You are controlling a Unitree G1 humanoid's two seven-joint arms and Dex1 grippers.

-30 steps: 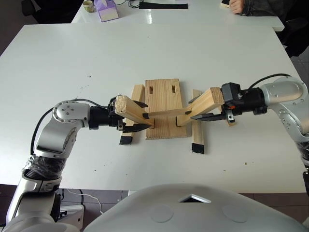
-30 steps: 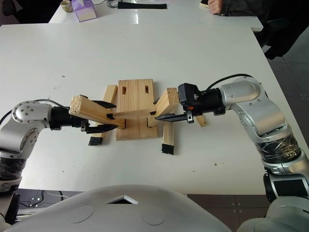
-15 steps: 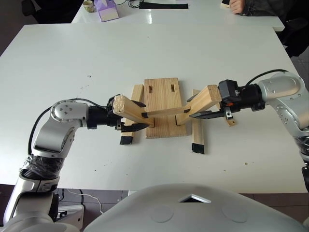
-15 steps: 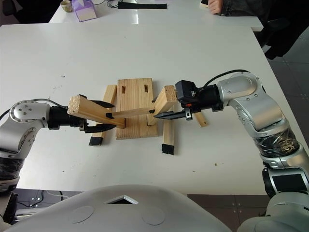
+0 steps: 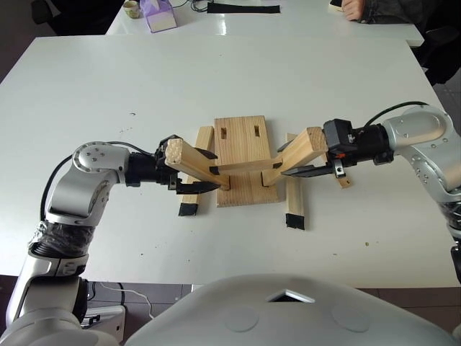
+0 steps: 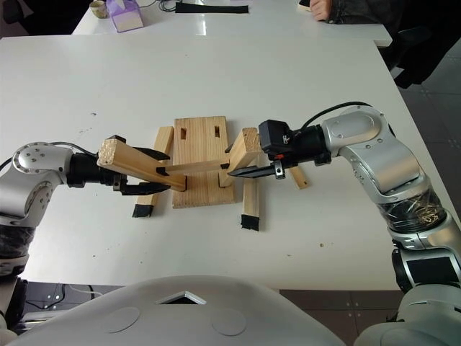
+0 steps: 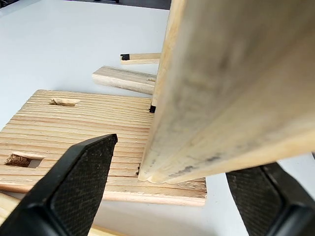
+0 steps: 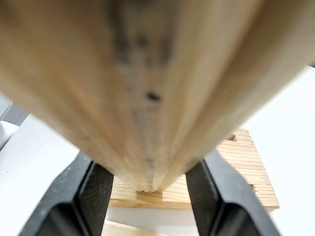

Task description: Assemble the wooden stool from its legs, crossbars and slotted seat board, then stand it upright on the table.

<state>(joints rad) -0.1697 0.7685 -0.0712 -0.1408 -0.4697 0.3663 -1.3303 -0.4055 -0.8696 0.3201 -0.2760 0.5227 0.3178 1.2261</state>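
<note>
Centrally, left gripper point(image 5: 205, 171) fingers stand open around left leg point(image 5: 189, 160), right gripper point(image 5: 292, 160) fingers clamp right leg point(image 5: 306, 144), table point(image 5: 238, 79) edges distant.

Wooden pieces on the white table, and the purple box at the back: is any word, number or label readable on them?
None can be read. The slotted wooden seat board shows only bare grain; any print on the purple tissue box is too small to read.

Leg point(image 8: 147, 73) — a close blur
</note>
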